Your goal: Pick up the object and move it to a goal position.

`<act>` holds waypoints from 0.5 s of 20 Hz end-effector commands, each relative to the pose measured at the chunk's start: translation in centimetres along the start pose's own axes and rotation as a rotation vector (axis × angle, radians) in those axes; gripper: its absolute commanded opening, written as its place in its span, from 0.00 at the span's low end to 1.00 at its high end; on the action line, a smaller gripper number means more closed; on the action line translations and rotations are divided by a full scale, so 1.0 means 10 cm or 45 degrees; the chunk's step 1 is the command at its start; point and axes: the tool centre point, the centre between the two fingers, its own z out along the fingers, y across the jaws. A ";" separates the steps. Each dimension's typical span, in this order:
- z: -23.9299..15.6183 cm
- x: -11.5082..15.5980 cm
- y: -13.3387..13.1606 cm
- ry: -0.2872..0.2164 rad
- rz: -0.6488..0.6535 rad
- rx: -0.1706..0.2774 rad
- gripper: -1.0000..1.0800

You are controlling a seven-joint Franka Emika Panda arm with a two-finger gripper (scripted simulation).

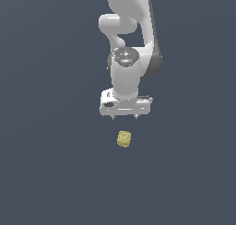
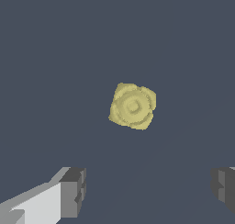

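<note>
The object (image 1: 124, 139) is a small pale yellow lump with a bumpy, ringed face, lying on the dark floor. It shows again in the wrist view as the object (image 2: 133, 106), roughly cube-shaped. My white gripper (image 1: 125, 117) hangs above it, pointing down, with its two short fingertips spread wide apart. In the wrist view the gripper (image 2: 149, 191) is open, and its dark grey fingertips (image 2: 73, 191) stand far apart with nothing between them. The object lies beyond the fingertips, apart from them, and is much narrower than the gap.
The white arm (image 1: 131, 39) rises behind the gripper toward the top of the exterior view. Flat dark blue-grey floor (image 1: 46, 173) surrounds the object on every side.
</note>
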 end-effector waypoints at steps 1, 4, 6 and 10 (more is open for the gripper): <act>0.06 0.05 0.00 -0.001 0.032 -0.002 0.96; 0.17 0.13 0.00 -0.002 0.087 -0.006 0.96; 0.26 0.19 0.01 -0.003 0.131 -0.010 0.96; 0.45 0.32 0.01 -0.003 0.223 -0.021 0.96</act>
